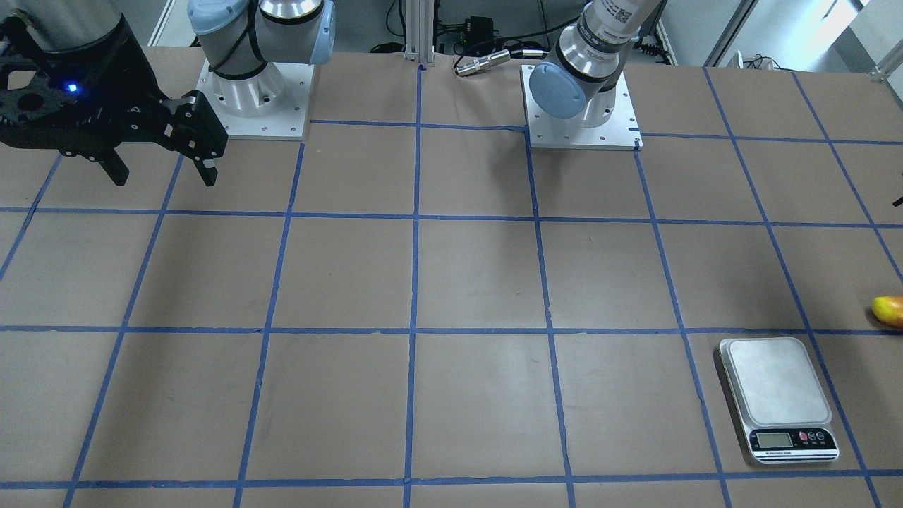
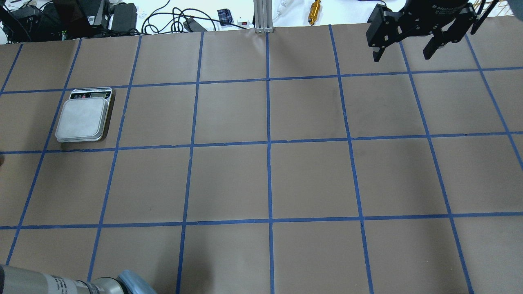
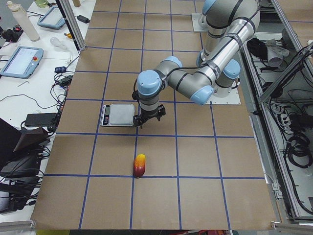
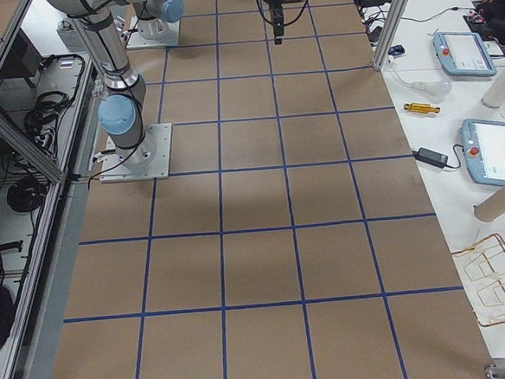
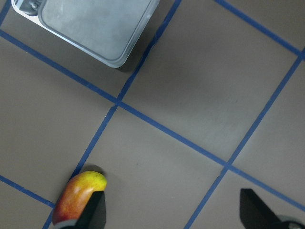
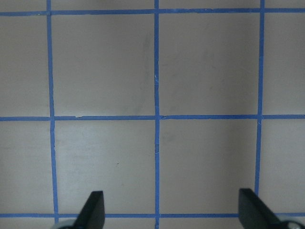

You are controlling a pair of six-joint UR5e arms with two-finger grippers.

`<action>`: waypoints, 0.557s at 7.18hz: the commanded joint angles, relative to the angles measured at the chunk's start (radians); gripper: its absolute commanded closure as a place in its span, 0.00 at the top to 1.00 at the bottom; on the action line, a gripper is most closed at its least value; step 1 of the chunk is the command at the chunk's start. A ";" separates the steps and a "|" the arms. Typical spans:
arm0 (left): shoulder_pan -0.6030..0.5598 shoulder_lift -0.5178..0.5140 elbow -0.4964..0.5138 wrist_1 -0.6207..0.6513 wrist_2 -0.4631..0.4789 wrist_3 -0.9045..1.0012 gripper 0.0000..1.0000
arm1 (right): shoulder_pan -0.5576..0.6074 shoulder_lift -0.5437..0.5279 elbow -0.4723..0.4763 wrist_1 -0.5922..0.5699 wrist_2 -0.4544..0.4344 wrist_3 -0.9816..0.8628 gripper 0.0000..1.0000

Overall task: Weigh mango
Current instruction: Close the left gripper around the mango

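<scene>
1. Mango [image 3: 140, 165]: lies on the table [image 3: 195, 161] near its left end, well apart from the scale. Its long axis runs along the table, yellow tip toward the scale, red end outward.
2. Left gripper [image 5: 171, 210]: fingers spread wide, holding nothing. It hovers between mango and scale, with the mango beside one fingertip, not between the two. This is the nearer arm.
3. Scale [image 3: 120, 114]: platform bare.
4. Right gripper [image 2: 401, 57]: fingers apart, empty, at the far end.
</scene>
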 commanded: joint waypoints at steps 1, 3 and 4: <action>0.035 -0.159 0.115 0.084 -0.002 0.199 1.00 | 0.000 0.000 0.000 0.000 0.000 0.000 1.00; 0.053 -0.307 0.263 0.084 -0.013 0.323 1.00 | -0.002 -0.001 0.000 0.000 0.000 0.000 1.00; 0.055 -0.342 0.291 0.085 -0.018 0.406 1.00 | 0.000 -0.001 0.000 0.000 0.000 0.000 1.00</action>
